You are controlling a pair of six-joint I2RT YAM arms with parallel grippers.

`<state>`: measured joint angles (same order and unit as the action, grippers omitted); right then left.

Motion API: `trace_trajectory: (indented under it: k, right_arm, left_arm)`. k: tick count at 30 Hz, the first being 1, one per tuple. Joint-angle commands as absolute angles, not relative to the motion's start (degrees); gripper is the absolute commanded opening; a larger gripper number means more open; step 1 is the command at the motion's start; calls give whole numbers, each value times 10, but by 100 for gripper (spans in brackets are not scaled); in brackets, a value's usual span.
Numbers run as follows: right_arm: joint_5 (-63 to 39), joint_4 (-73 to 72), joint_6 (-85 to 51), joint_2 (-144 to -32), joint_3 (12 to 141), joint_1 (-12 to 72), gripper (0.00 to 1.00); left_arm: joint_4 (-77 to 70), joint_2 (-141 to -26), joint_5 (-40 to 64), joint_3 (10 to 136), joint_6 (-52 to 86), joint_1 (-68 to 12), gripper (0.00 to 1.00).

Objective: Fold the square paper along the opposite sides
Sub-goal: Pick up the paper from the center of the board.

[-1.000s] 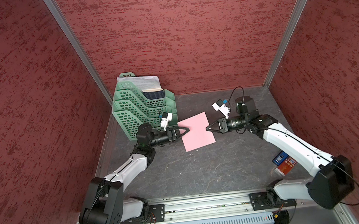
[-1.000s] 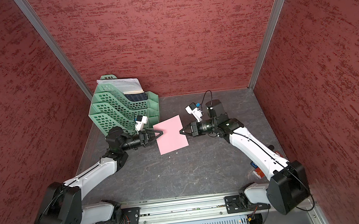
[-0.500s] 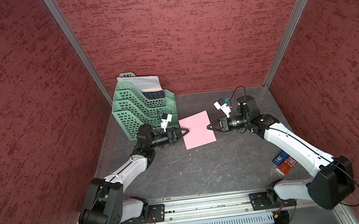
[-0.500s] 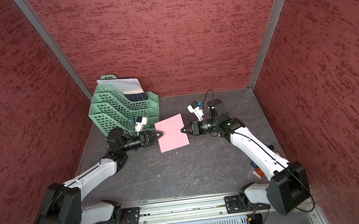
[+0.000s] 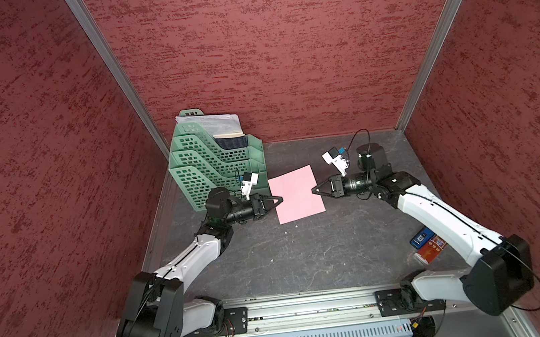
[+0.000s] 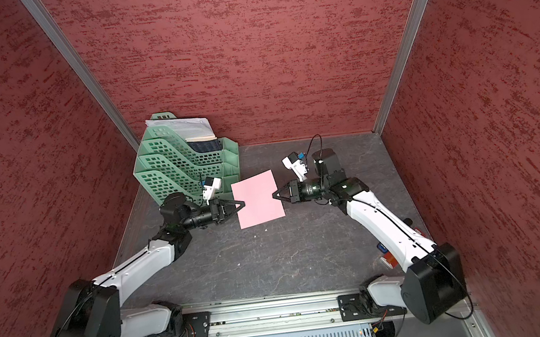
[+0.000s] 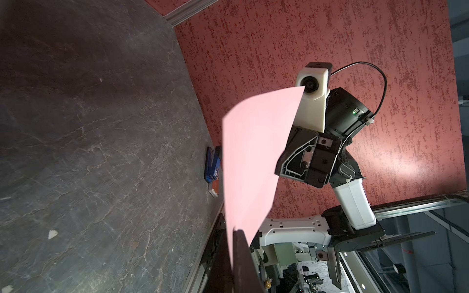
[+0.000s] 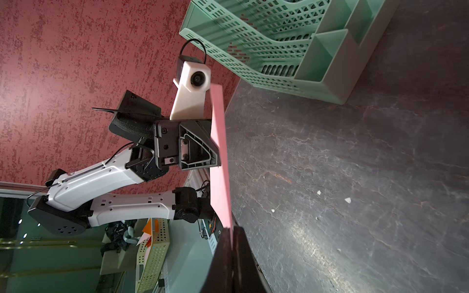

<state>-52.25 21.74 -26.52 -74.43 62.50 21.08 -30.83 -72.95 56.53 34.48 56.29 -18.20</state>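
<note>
The square paper [image 5: 296, 194] [image 6: 258, 198] is a plain pink sheet held flat well above the dark table, between my two arms, in both top views. My left gripper [image 5: 280, 199] [image 6: 242, 203] is shut on the middle of its left edge. My right gripper [image 5: 313, 191] [image 6: 273, 196] is shut on the middle of the opposite edge. In the left wrist view the paper [image 7: 253, 157] runs out from the shut left gripper [image 7: 234, 232] toward the other arm. The right wrist view shows the paper [image 8: 219, 157] nearly edge-on, pinched in the right gripper [image 8: 232, 230].
A green stacked paper tray [image 5: 212, 162] [image 6: 183, 162] [image 8: 291, 48] with white printed papers stands at the back left, close behind the left gripper. Small blue and orange packets [image 5: 426, 243] [image 7: 34, 166] lie near the right arm's base. Red walls enclose the table on three sides.
The left gripper, open a second ago, has shut on the paper's left edge. The right gripper stayed shut on the right edge. The paper has barely shifted.
</note>
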Motion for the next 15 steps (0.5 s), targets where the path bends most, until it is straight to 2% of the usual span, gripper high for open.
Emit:
trace_trajectory:
  k: [1, 4, 6, 10, 15]
  right_arm:
    - [-510, 202, -262, -729, 627, 206, 18]
    - [-475, 205, -249, -721, 624, 203, 23]
    - [-450, 206, -239, -716, 617, 191, 40]
    - [-423, 168, -242, -705, 578, 157, 44]
    - [-413, 118, -245, -737, 551, 140, 46]
  left_arm:
    - [-256, -711, 552, 366, 528, -181, 0]
    - [-175, -688, 551, 399, 475, -183, 0]
    - [-95, -665, 544, 431, 421, -187, 0]
    - [11, -629, 532, 482, 345, -198, 0]
    - [28, -612, 561, 518, 327, -215, 0]
